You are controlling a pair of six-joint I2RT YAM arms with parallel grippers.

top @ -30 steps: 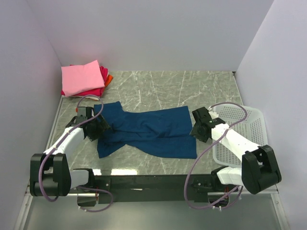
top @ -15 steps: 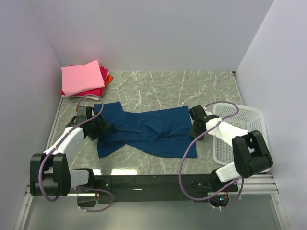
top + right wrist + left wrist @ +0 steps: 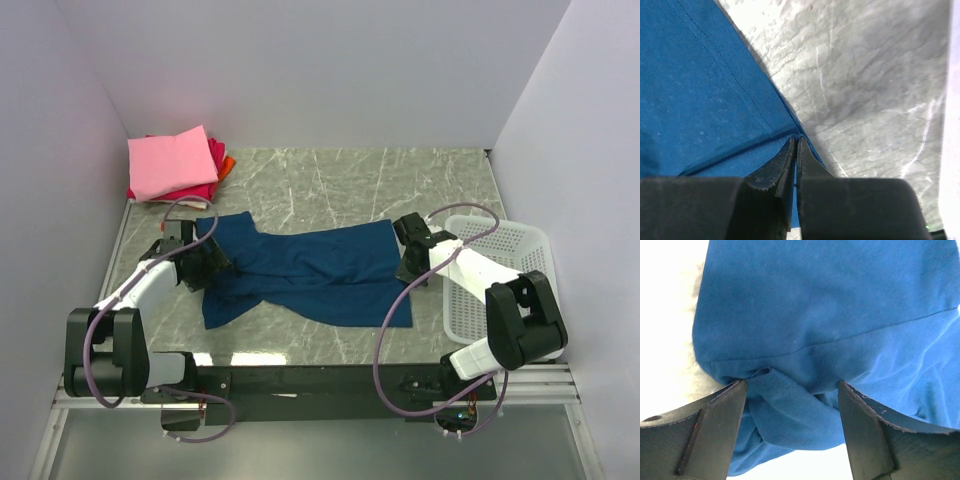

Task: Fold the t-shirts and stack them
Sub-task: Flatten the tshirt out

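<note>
A dark blue t-shirt (image 3: 310, 270) lies spread and rumpled across the middle of the marble table (image 3: 400, 180); no print shows. My left gripper (image 3: 205, 268) is at its left side, open, with a bunched fold of the blue cloth (image 3: 830, 305) between the fingers of that gripper (image 3: 791, 385). My right gripper (image 3: 404, 272) is at the shirt's right edge. In the right wrist view this gripper (image 3: 796, 139) is shut on the stitched hem of the blue cloth (image 3: 695, 90). A folded pink t-shirt (image 3: 172, 160) tops magenta-red (image 3: 190, 190) and orange (image 3: 228, 163) ones at the back left corner.
A white plastic mesh basket (image 3: 500, 270) stands at the right edge of the table, beneath my right arm. Pale walls close in the table on the left, back and right.
My right gripper has moved in to the shirt's right edge and shut on the hem. The left gripper has stayed open at the left side.
</note>
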